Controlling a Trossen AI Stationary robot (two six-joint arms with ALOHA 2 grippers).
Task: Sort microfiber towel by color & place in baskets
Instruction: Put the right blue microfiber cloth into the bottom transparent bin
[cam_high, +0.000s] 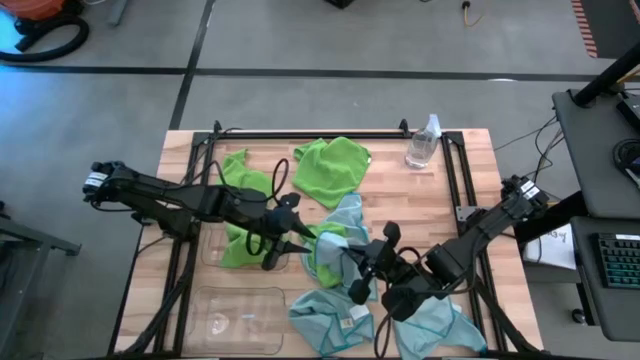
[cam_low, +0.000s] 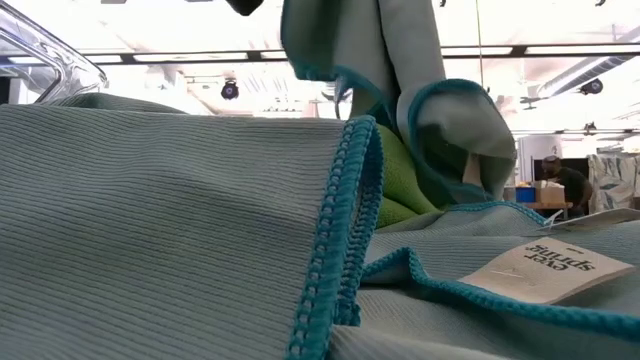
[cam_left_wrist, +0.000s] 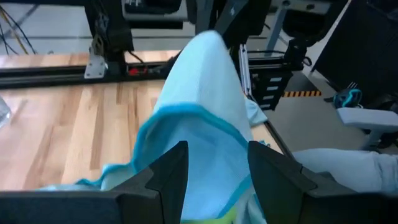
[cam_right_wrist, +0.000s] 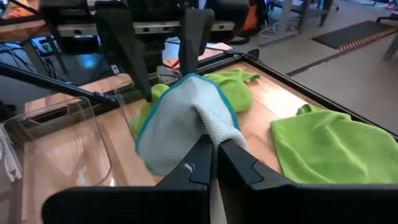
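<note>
Handover of blue towel (cam_right_wrist: 186, 118) over mid-worktop (cam_high: 470, 160).
Right claw (cam_right_wrist: 213, 149) clamped on cloth; left claw (cam_left_wrist: 214, 168) apart, straddling it. Best closed deep before right release, then carried to empty near-left basket (cam_high: 205, 300).

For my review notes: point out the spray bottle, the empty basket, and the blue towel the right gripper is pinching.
spray bottle (cam_high: 423, 143), high view, its clear body.
empty basket (cam_high: 212, 300), high view, its left rim.
blue towel (cam_right_wrist: 180, 121), right wrist view, the bunched fold above the fingers.

Tag lettering (cam_low: 553, 262) blurred; far basket (cam_high: 215, 243) partly under green towel (cam_high: 240, 210).
</note>
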